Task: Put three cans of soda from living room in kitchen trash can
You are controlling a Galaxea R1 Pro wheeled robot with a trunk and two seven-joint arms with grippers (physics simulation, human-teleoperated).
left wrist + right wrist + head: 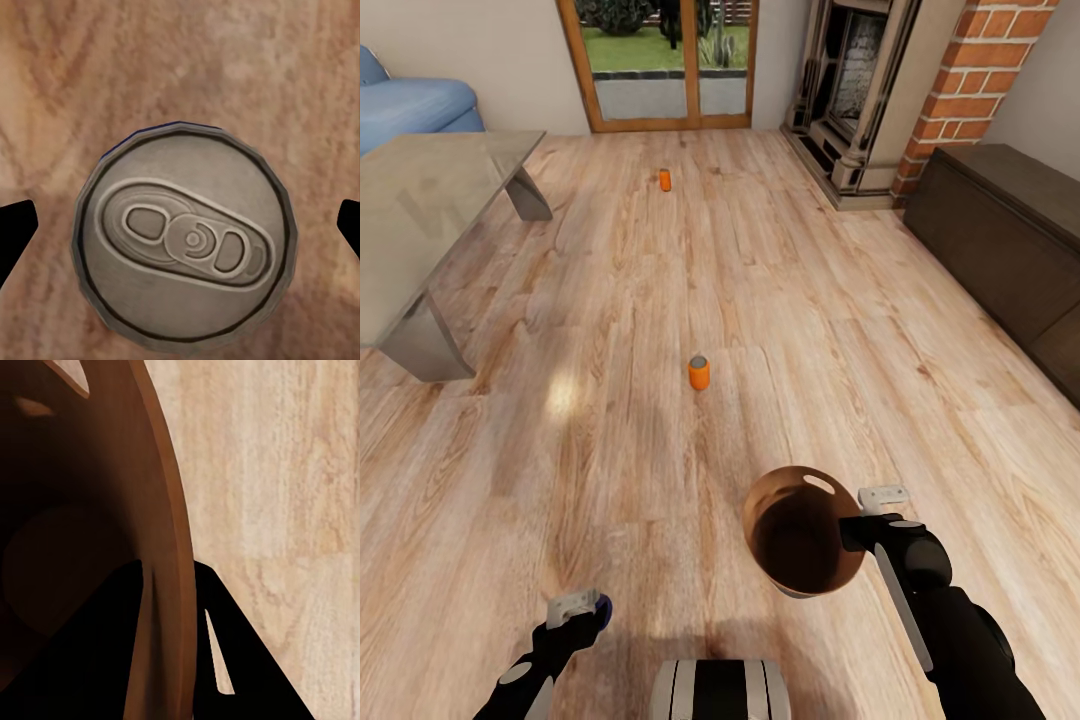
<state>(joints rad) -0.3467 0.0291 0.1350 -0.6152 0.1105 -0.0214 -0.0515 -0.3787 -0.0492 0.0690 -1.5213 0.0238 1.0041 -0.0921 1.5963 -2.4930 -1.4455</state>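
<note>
A living room with a light wood plank floor (780,300). At the near right, the robot's right gripper (857,532) is clamped on the rim of a round bin (800,545) — one finger inside the coppery-brown wall, one outside, as the right wrist view shows with the rim (176,577) pinched between two dark fingers (97,660). The bin is tilted, its open mouth facing up toward the viewer, with an oval handle hole (819,483) at its far rim.

At the near left, the left gripper (582,608) hangs low over the floor. In the left wrist view a soda can (184,240) is seen from straight above, its grey top and pull tab large between the two dark fingertips (15,229), which stand wide apart on either side and do not touch it. The gripper is open and holds nothing.

Two more orange cans stand upright on the floor: one (699,372) in the middle of the room, beyond the bin, and another (665,180) far off, near the wood-framed glass doors (660,60).

A glass coffee table (430,200) sits at the left, with a blue sofa (410,105) behind it. At the far right stands a brick fireplace (880,90), and a dark low cabinet (1010,240) lines the right wall.
</note>
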